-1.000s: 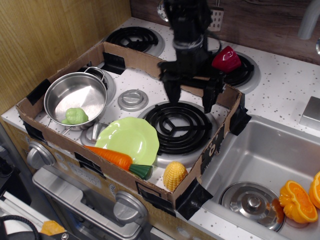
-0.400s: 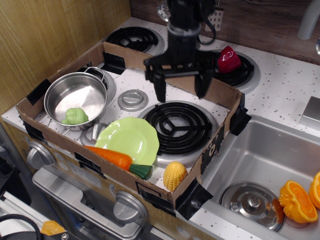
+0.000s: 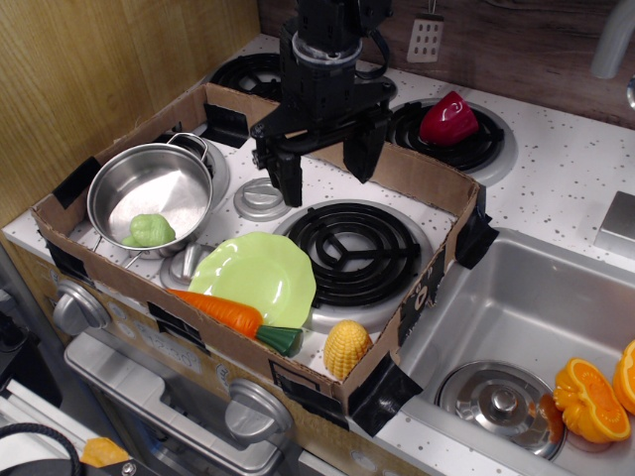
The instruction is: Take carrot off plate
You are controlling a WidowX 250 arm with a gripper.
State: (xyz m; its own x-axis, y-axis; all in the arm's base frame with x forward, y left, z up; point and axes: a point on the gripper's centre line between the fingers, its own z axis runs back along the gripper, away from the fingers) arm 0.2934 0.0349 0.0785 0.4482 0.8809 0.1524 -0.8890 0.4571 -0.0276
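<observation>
While jaws gape empty, carrot (image 3: 226,313) rests on plate (image 3: 256,275).

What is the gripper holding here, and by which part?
Nothing. The gripper is open and empty above the stove; the carrot lies on the plate's front rim.

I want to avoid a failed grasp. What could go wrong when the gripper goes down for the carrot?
1. The carrot lies at the plate's front rim against the cardboard wall, so a finger may hit the wall.
2. The open gripper hangs well behind the plate.
3. The corn sits close to the carrot's green top and might get bumped.
</observation>
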